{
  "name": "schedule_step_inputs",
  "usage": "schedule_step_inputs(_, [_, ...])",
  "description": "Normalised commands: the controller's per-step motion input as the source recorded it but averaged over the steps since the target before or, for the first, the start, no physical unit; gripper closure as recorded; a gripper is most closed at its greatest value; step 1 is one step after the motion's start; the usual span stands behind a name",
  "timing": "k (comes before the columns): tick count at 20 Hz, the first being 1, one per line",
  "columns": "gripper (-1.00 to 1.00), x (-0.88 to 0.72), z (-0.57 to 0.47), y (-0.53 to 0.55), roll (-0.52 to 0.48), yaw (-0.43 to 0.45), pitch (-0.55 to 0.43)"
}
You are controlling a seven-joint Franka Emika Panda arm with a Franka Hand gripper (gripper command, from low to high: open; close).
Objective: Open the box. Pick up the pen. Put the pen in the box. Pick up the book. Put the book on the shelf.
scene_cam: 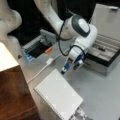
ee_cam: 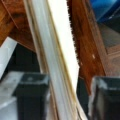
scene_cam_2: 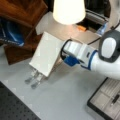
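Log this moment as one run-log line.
box: open | pen: inside box | gripper: open, fingers straddling book edge | book: tilted, near shelf

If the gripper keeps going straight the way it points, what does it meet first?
Probably the book: in the wrist view its edge stands between the gripper fingers, with the shelf behind.

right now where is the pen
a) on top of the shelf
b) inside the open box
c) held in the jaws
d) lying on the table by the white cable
b: in both front views the pen lies as a dark sliver in a lined compartment of the box, whose lid stands open, while the gripper sits at the edge of the book, with the book's edge between its jaws.
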Motion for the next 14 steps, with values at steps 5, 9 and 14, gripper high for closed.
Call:
schedule_step_inputs(5, [-1.00, -0.05, -0.18, -0.01, -0.226, 0.062, -0.154])
schedule_step_inputs(9, [-1.00, -0.02, -0.17, -0.03, -0.220, 0.069, -0.156])
schedule_step_inputs(14, [-1.00, 0.03, -0.19, -0.08, -0.230, 0.084, -0.164])
